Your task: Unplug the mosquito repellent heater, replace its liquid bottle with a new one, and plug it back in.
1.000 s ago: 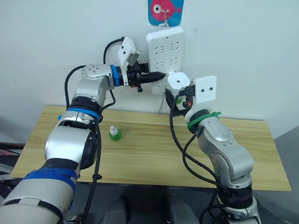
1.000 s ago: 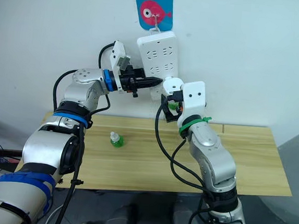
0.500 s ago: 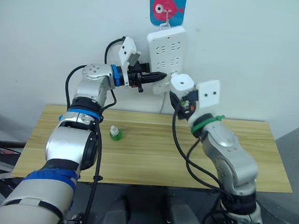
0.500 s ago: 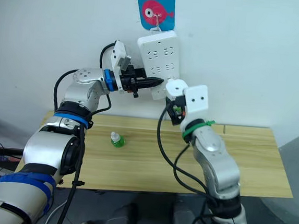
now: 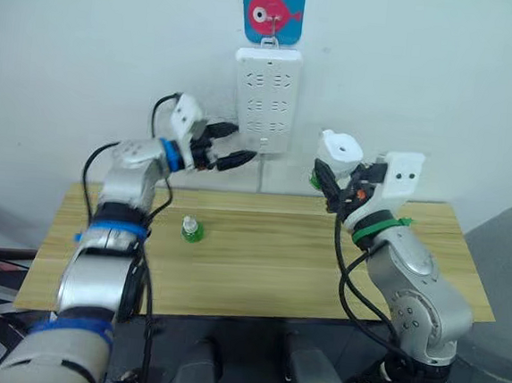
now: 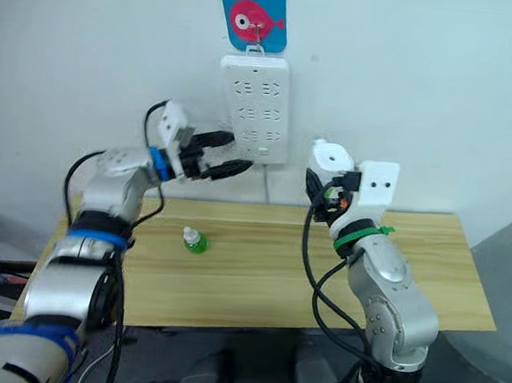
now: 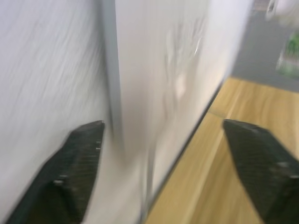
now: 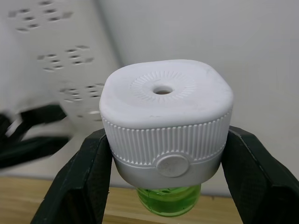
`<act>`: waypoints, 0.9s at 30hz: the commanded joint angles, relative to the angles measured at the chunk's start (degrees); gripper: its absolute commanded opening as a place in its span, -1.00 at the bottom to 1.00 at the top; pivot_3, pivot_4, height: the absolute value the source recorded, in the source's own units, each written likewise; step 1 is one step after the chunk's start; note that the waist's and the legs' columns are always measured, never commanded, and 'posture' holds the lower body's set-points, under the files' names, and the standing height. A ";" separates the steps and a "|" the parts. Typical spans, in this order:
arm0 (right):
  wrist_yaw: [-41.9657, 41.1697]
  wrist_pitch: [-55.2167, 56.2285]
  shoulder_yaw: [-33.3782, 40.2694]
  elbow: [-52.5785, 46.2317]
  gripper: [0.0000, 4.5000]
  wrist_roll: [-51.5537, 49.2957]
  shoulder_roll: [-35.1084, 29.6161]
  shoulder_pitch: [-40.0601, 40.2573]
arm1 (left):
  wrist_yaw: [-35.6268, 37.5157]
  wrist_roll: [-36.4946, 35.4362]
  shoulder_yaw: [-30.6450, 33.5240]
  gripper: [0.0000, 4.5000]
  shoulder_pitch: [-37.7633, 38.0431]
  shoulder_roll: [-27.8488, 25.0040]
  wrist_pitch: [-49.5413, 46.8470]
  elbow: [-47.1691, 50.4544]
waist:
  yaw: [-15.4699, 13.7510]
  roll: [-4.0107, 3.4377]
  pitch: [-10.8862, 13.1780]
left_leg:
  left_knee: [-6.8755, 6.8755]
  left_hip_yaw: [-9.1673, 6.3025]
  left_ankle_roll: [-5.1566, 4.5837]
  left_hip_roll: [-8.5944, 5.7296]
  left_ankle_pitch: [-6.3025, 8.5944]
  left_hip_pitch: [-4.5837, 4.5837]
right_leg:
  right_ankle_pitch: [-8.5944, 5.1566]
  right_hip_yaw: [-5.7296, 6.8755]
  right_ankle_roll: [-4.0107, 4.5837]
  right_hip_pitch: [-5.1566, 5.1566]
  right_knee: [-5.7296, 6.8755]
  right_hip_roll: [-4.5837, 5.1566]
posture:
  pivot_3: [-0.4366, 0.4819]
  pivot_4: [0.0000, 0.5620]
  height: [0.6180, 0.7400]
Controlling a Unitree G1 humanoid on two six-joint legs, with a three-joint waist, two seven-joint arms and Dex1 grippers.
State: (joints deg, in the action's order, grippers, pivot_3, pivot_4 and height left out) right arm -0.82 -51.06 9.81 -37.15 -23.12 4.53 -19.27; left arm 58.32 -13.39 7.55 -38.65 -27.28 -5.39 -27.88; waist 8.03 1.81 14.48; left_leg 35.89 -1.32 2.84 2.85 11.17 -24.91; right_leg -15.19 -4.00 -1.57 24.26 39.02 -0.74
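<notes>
While the wooden desk (image 5: pixel 259 263) stands against a white wall, a power strip (image 5: pixel 265 100) hangs below a fish sign (image 5: pixel 272 10). The new one (image 5: pixel 192 230) sits on the desk. Right gripper (image 8: pixel 163 154) jaws clamp the mosquito repellent heater (image 8: pixel 166 123), its liquid bottle (image 8: pixel 169 199) apparently attached beneath. Left gripper (image 5: pixel 233 145) jaws spread wide beside the strip

A white power strip (image 6: pixel 253 109) hung on the wall under a blue fish plaque (image 6: pixel 253 16). The left gripper (image 6: pixel 226 154) stood spread just beside the strip's lower edge. The right gripper (image 6: pixel 322 181) clasped the mosquito repellent heater (image 6: pixel 331 155) above the wooden table (image 6: pixel 258 272), where the white-capped green bottle (image 6: pixel 196 239) stood.
</notes>
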 commanded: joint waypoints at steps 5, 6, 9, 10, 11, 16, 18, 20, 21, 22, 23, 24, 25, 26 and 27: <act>9.71 -2.29 19.40 6.51 0.32 -31.16 8.69 -1.93 | -7.61 -3.49 -3.64 0.99 16.60 1.69 -6.84 37.70 | -2.65 0.00 0.15 | 0.07 -0.03 0.02 -0.25 0.00 -0.06 | -0.01 0.02 -0.02 -0.15 -0.03 0.28 | -0.25 -0.06 1.00; 12.11 -1.91 20.94 8.21 0.32 -37.20 8.78 -2.10 | -8.17 -3.69 -5.36 0.99 16.98 2.70 -7.44 39.84 | -3.34 -0.03 0.17 | 0.08 -0.02 0.01 -0.31 0.00 -0.06 | -0.03 0.03 -0.04 -0.17 -0.04 0.32 | -0.23 -0.07 1.00; 18.24 -0.21 21.03 11.16 0.32 -50.71 7.44 -1.95 | -11.01 -2.78 -10.01 0.99 16.13 7.38 -7.72 40.68 | -3.65 -0.04 0.18 | 0.21 0.21 -0.08 -0.33 -0.06 0.03 | -0.14 0.07 -0.33 -0.31 -0.08 0.34 | -0.21 -0.07 1.00; 19.85 0.31 20.46 11.66 0.32 -53.90 6.73 -1.71 | -11.75 -1.87 -11.67 0.99 15.78 8.91 -6.88 40.20 | -3.40 -0.05 0.18 | 0.21 0.31 -0.14 -0.33 -0.09 0.04 | -0.10 -0.02 -0.40 -0.29 -0.08 0.33 | -0.19 -0.07 1.00; 21.11 0.76 19.78 12.00 0.32 -56.53 5.79 -1.42 | -12.22 -1.30 -12.98 0.99 15.55 10.07 -6.23 39.80 | -3.31 -0.05 0.18 | 0.21 0.38 -0.19 -0.33 -0.12 0.04 | -0.06 -0.08 -0.45 -0.25 -0.08 0.30 | -0.19 -0.07 1.00; 25.88 3.16 14.26 11.06 0.32 -63.89 2.80 -0.13 | -16.29 2.83 -17.85 0.99 11.09 16.99 -0.20 31.26 | -3.07 -0.05 0.18 | 0.16 0.35 -0.23 -0.41 -0.13 0.03 | -0.04 -0.08 -0.45 -0.18 -0.06 -0.04 | -0.21 -0.08 1.00; 27.38 4.66 12.46 10.54 0.32 -65.75 1.75 0.40 | -16.94 3.35 -18.19 0.99 10.00 18.21 1.38 29.00 | -2.90 -0.05 0.18 | 0.12 0.31 -0.23 -0.28 -0.13 0.02 | -0.04 -0.07 -0.42 -0.12 -0.05 -0.19 | -0.21 -0.08 1.00; 28.80 5.99 10.70 9.74 0.32 -67.44 0.96 0.91 | -17.51 3.69 -18.50 0.99 9.31 19.08 2.67 27.47 | -2.90 -0.06 0.18 | 0.07 0.31 -0.23 -0.23 -0.12 0.03 | -0.05 -0.07 -0.41 -0.10 -0.05 -0.24 | -0.23 -0.06 1.00; 29.35 6.70 9.98 9.46 0.32 -68.10 0.56 1.12 | -17.70 3.77 -18.56 0.99 9.09 19.36 3.09 26.97 | -2.90 -0.06 0.18 | 0.07 0.30 -0.23 -0.24 -0.12 0.02 | -0.06 -0.05 -0.40 -0.10 -0.05 -0.24 | -0.23 -0.06 1.00; 29.85 7.41 9.27 9.17 0.32 -68.83 0.15 1.32 | -17.89 3.78 -18.55 0.99 8.90 19.60 3.47 26.51 | -2.91 -0.06 0.18 | 0.07 0.32 -0.23 -0.24 -0.12 0.01 | -0.06 -0.07 -0.40 -0.10 -0.07 -0.23 | -0.23 -0.06 1.00; 30.33 8.11 8.52 8.83 0.32 -69.61 -0.31 1.51 | -18.03 3.77 -18.54 0.99 8.77 19.73 3.79 26.18 | -2.94 -0.05 0.18 | 0.07 0.33 -0.23 -0.27 -0.12 0.01 | -0.06 -0.08 -0.40 -0.10 -0.08 -0.21 | -0.25 -0.05 1.00; 30.83 8.84 7.81 8.45 0.32 -70.16 -0.75 1.71 | -18.14 3.77 -18.58 0.99 8.64 19.80 4.05 25.90 | -2.98 -0.05 0.18 | 0.08 0.34 -0.23 -0.28 -0.12 0.00 | -0.06 -0.09 -0.41 -0.11 -0.09 -0.20 | -0.25 -0.05 1.00; 31.31 9.62 7.09 8.09 0.32 -70.79 -1.19 1.89 | -18.25 3.78 -18.59 0.99 8.47 19.89 4.37 25.50 | -3.00 -0.05 0.19 | 0.09 0.35 -0.23 -0.31 -0.12 -0.02 | -0.06 -0.09 -0.41 -0.11 -0.11 -0.18 | -0.25 -0.05 1.00; 31.67 10.32 6.47 7.88 0.32 -71.28 -1.74 2.03 | -18.24 3.77 -18.58 0.99 8.34 19.91 4.65 25.16 | -3.01 -0.05 0.19 | 0.10 0.36 -0.23 -0.33 -0.12 -0.03 | -0.06 -0.10 -0.41 -0.11 -0.12 -0.15 | -0.25 -0.05 1.00; 31.93 10.93 5.95 7.70 0.32 -71.67 -2.22 2.16 | -18.23 3.75 -18.57 0.99 8.29 19.90 4.82 24.99 | -3.02 -0.05 0.19 | 0.11 0.37 -0.23 -0.33 -0.12 -0.03 | -0.06 -0.11 -0.41 -0.12 -0.12 -0.15 | -0.26 -0.04 1.00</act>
State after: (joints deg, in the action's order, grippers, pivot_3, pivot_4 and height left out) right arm 30.79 -41.80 16.81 -25.82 -92.40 2.91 -17.16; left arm 40.44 -9.68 -10.84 -29.34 -7.95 -2.18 -3.96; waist 5.01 1.76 14.67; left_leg 36.01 -0.95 2.61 2.51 11.05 -24.94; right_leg -15.25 -4.11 -1.98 24.14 38.89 -0.89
